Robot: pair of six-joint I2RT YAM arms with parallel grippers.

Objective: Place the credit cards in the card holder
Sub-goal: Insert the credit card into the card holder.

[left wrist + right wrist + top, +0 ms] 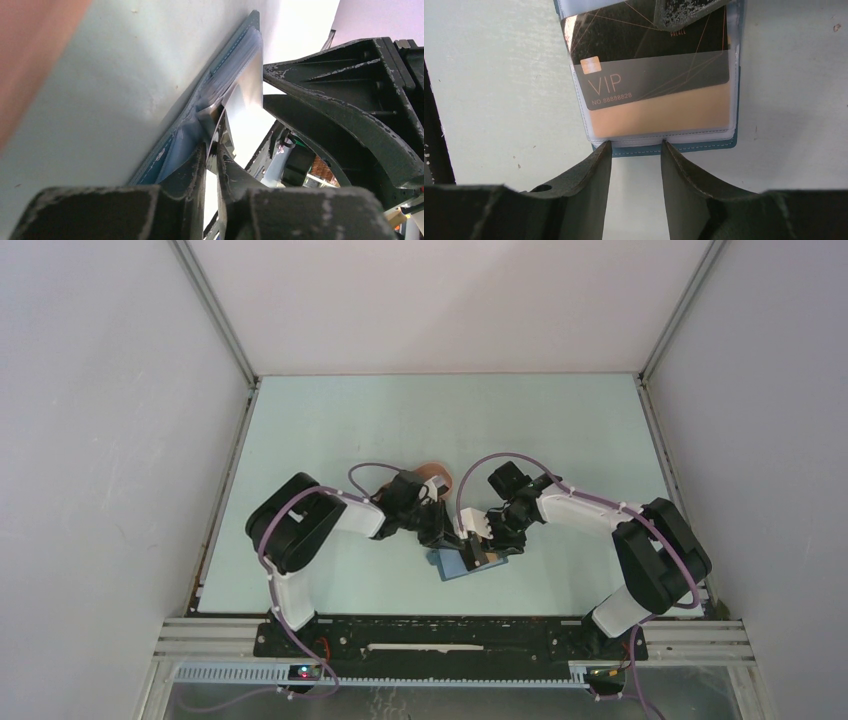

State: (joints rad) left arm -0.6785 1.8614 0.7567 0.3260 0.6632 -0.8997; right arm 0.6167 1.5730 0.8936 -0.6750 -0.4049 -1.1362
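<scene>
R gripper (pixel 635 150): jaws standing about half apart, nothing between them but bare table (pixel 499 75). Tips are sitting right at the near blue edge of the card holder (pixel 684 148), which is lying open straight ahead of it.

Black card (pixel 649 80) is showing part-way into the clear sleeve, long axis running across the R jaws, side to side. Tan-orange card (pixel 664 115) is lying under it, nearer the R tips.

L gripper (pixel 212 150) is sitting at the holder's far side, jaws down to a thin slit, tips at the black card's edge. Can't tell if it's pinching.

L arm is nearer that card, so pushing it deeper looks like its job, w/ R bracing the holder.

R wrist cam is giving card faces and depth in the sleeve. L wrist cam is giving only the edge-on stack. Top cam is showing parts of the cards between both wrists.
</scene>
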